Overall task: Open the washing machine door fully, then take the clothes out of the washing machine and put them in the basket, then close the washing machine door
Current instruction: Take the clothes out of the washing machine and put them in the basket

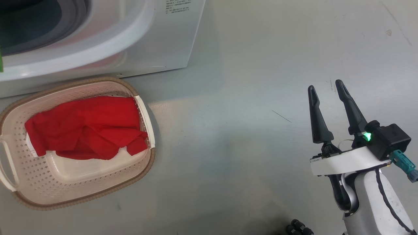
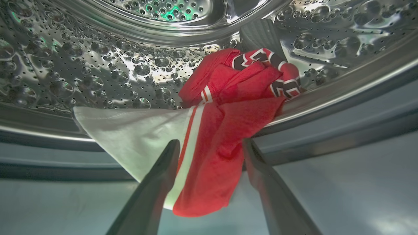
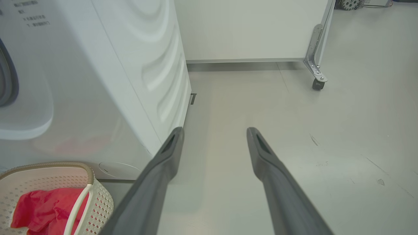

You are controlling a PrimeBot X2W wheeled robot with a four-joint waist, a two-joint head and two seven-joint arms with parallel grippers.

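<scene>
Presently the red-and-white jersey (image 2: 228,98) lies bunched at the front of the drum (image 2: 81,75), with one fold draped over the lip. It is judged light, limp and easy to pinch, and best taken at that hanging fold. The left pincer (image 2: 211,143) points into the washing machine (image 1: 176,39), jaws spread wide either side of the fold, gripping nothing. The right pincer (image 1: 325,85) hovers open and empty above the floor (image 1: 245,147), well right of the basket (image 1: 145,114), which holds the plain red garment (image 1: 85,127).
</scene>
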